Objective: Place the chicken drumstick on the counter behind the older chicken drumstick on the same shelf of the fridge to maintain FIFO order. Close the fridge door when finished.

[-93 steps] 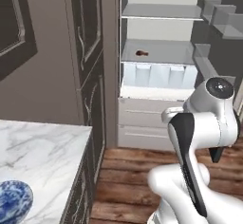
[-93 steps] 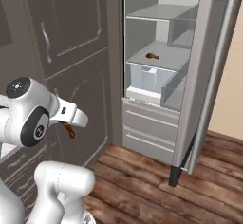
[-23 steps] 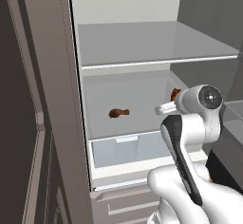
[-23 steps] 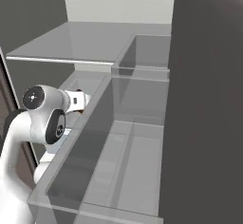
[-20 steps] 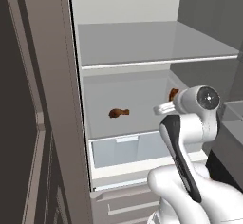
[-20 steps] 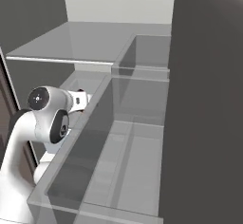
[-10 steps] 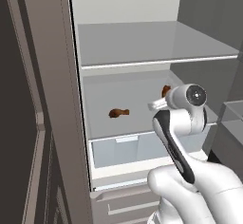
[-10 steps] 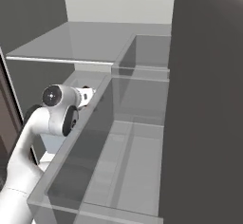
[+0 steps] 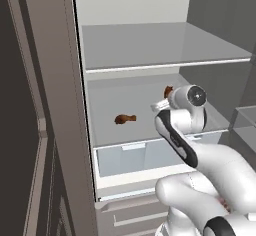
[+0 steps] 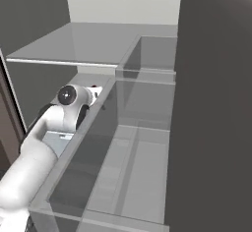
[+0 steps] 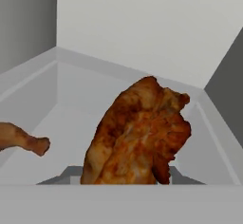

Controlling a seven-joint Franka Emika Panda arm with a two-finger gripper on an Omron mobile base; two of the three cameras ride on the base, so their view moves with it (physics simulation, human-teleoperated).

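Now we see the carried chicken drumstick (image 11: 137, 133) looming large at the bottom middle of the hand view, rising straight up from the gripper, whose fingers show on either side of the meat; we take it as clamped on the drumstick. In the left base view a small brown piece of it (image 9: 168, 90) peeks out just beyond the arm's round wrist, deep over the fridge shelf (image 9: 107, 117). Half a second ago the wrist sat further right and nearer the front edge; it has since pushed inward and leftward, so the drumstick has travelled toward the back of the shelf.

The older chicken drumstick (image 9: 125, 119) lies flat on that same shelf, left of the arm and nearer the front than the carried piece. In the hand view it appears at the far left edge (image 11: 21, 140), lower and well apart from the held one.

Around them we see the fridge's (image 9: 132, 5) pale interior, an upper shelf (image 9: 160, 47) above, and a drawer (image 9: 135, 155) below. In the right base view the open fridge door (image 10: 214, 103) with its clear bins (image 10: 133, 152) stands beside the arm.
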